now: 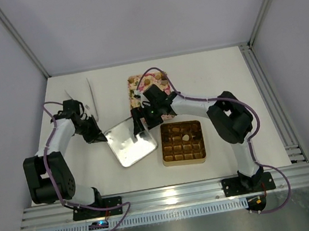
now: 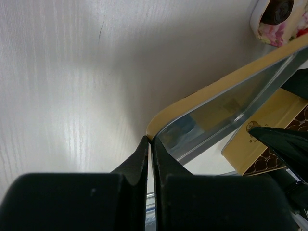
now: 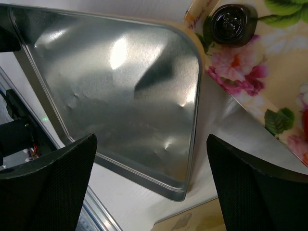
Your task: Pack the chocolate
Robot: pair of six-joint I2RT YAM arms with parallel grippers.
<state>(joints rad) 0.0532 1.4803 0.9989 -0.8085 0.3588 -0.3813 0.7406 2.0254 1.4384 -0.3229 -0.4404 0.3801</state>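
The chocolate pieces lie in two places: several on the pink floral tray (image 1: 146, 89) and several dark ones in the gold gridded box (image 1: 182, 142), with one pale piece (image 1: 185, 137) among them. A silver metal lid (image 1: 130, 142) lies inside-up left of the box. My left gripper (image 1: 97, 135) is shut on the lid's left corner rim; the left wrist view shows its fingers (image 2: 150, 140) pinching that edge. My right gripper (image 1: 139, 123) hovers open and empty over the lid's right side (image 3: 120, 86), next to the tray. A dark chocolate (image 3: 233, 18) on the tray (image 3: 284, 86) shows beyond it.
A white sheet (image 1: 90, 95) lies at the back left. The gold box's side (image 2: 269, 139) and a tray corner with a chocolate (image 2: 276, 10) show in the left wrist view. Aluminium rails run along the table's near edge (image 1: 166, 195) and right side (image 1: 268, 98).
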